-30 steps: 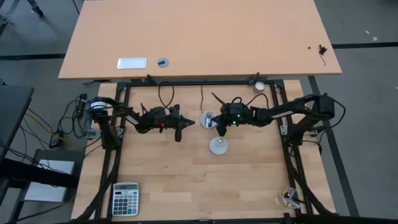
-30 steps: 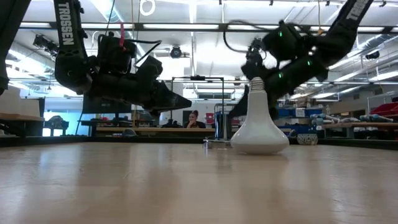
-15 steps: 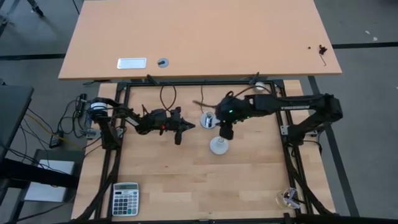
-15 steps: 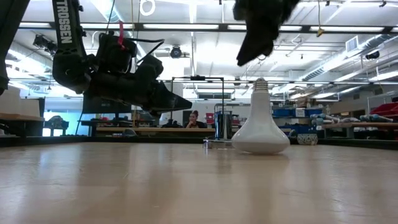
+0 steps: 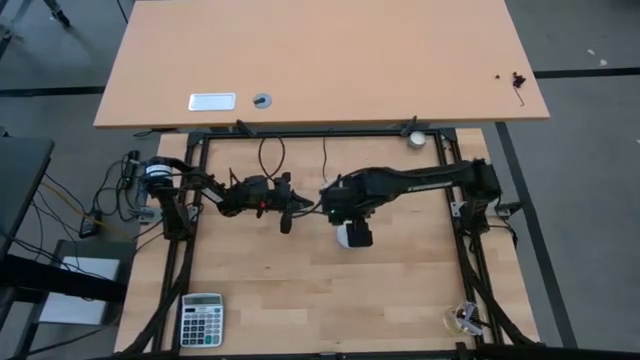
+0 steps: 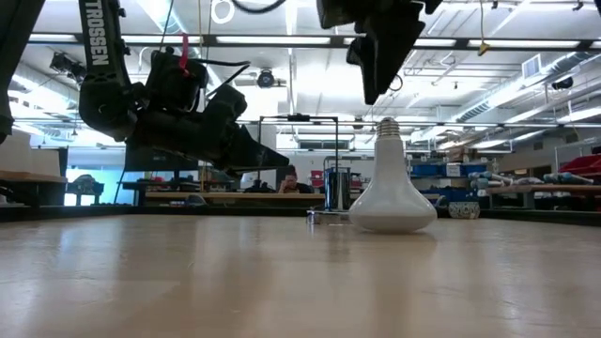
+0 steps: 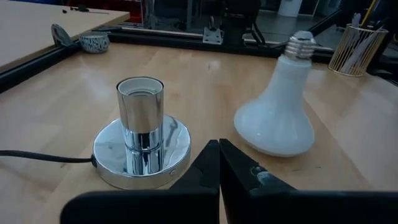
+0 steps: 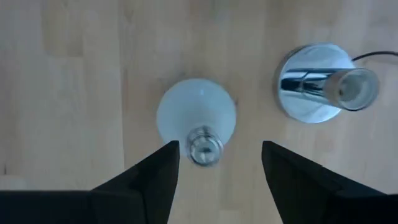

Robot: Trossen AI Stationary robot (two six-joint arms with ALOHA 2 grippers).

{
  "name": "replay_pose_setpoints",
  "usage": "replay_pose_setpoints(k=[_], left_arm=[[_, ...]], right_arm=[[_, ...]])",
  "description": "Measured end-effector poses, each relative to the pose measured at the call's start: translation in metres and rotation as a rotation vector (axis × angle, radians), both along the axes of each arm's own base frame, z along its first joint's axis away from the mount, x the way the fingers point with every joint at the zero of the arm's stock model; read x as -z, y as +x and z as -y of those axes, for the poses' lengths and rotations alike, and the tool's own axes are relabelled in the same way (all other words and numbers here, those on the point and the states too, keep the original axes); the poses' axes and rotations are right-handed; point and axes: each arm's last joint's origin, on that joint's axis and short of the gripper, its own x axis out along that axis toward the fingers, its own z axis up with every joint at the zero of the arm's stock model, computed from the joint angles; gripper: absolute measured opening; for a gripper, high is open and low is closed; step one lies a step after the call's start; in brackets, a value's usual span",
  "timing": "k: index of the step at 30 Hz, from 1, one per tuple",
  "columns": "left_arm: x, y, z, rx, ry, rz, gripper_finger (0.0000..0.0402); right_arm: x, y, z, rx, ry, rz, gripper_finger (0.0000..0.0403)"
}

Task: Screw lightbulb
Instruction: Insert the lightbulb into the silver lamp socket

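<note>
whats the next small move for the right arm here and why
Probably lower the right gripper straight down around the lightbulb. Its fingers are open and hang above the bulb, which stands dome-down with its screw base up, untouched, beside the empty socket. The left gripper waits shut near the socket.

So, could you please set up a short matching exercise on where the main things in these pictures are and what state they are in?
Things:
1. lightbulb
2. socket base
3. left gripper
4. right gripper

States:
A. fingers spread wide, poised straight above the bulb's screw end
B. standing dome-down on the table, screw end up
C. fingers shut, waiting off to one side
D. shiny and empty, its thin black cord trailing away

Pairs: 1-B, 2-D, 3-C, 4-A
</note>
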Motion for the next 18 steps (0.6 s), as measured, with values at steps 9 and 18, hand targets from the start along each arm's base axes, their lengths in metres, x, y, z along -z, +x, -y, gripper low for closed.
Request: replay_pose_setpoints(k=[9, 18], left_arm=[[0.001, 0.0, 0.0, 0.003, 0.01, -0.008, 0.0003], [0.001, 0.0, 0.0, 0.003, 0.009, -0.007, 0.0003]], right_arm=[[0.022, 0.009, -0.001, -0.001, 0.046, -0.101, 0.0228], [0.025, 0.012, 0.0, 0.009, 0.095, -0.068, 0.0235]])
